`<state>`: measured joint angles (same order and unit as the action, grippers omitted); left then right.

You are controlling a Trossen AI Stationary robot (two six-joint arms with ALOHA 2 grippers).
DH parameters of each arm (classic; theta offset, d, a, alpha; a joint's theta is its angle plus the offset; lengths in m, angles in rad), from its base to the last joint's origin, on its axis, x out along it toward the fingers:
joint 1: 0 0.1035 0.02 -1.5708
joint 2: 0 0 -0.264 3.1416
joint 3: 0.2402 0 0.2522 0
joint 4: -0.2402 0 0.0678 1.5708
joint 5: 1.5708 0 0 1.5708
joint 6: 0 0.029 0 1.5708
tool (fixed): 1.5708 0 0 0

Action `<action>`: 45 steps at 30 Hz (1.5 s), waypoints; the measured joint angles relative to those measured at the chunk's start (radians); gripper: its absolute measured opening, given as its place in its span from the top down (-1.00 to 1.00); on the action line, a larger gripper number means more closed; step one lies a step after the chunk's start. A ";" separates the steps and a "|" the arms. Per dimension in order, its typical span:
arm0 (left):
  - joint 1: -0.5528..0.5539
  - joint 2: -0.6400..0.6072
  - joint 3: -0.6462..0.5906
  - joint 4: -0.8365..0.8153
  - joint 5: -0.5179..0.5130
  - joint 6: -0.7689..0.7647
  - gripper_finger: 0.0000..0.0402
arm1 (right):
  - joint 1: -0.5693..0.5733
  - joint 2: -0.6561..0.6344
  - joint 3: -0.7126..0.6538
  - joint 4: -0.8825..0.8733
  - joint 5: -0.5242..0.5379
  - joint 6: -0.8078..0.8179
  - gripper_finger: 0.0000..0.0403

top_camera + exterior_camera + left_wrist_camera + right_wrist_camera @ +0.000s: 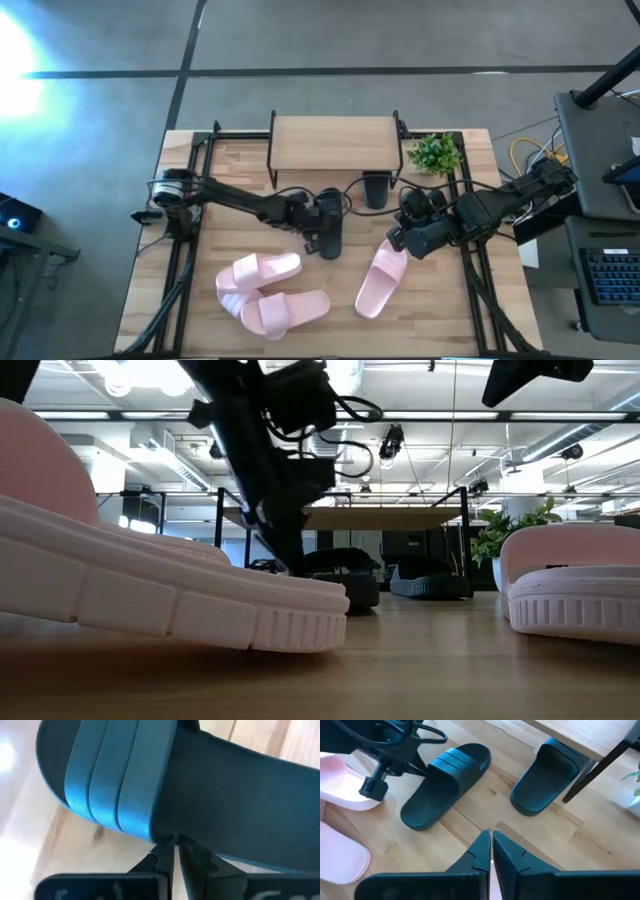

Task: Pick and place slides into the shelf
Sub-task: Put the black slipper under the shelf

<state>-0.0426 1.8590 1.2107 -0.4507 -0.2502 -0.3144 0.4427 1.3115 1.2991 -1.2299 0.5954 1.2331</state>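
Note:
A black slide [331, 240] lies flat on the table in front of the shelf [333, 143], and my left gripper [322, 228] [172, 849] is shut at its side. A second black slide [376, 190] [545, 777] lies with one end under the shelf. Four pale pink slides show: two side by side [258, 272] [284, 311] on top of a third, and one [381, 279] sole-down to the right. My right gripper [398, 240] [491, 839] is shut and hovers over that slide's far end, touching nothing. My left gripper meets the black slide [225, 795] with its shut fingertips [165, 851] at the sole's side edge [162, 836], just where the ribbed strap joins it. It slants down from above and from the table's left. The slide rests on the table.
A small green plant [434, 153] stands right of the shelf. Black frame rails [180, 250] run along both table sides. Cables and a keyboard bench [610, 270] sit beyond the right edge. In the low view, pink slides [150, 590] [580, 585] fill the foreground.

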 joint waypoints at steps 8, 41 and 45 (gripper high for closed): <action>0.040 0.065 0.065 0.117 0.008 0.079 0.94 | 0.000 0.000 -0.002 -0.016 0.001 0.009 0.95; -0.290 -0.506 -0.446 0.137 0.052 -0.492 0.94 | -0.054 0.406 -0.117 0.796 -0.420 -0.108 0.95; -0.308 -0.598 -0.504 0.135 0.032 -0.493 0.94 | -0.084 0.499 -0.056 0.803 -0.419 -0.108 0.95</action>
<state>-0.3504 1.2609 0.7066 -0.3157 -0.2177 -0.8072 0.3592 1.8102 1.2430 -0.4267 0.1764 1.1248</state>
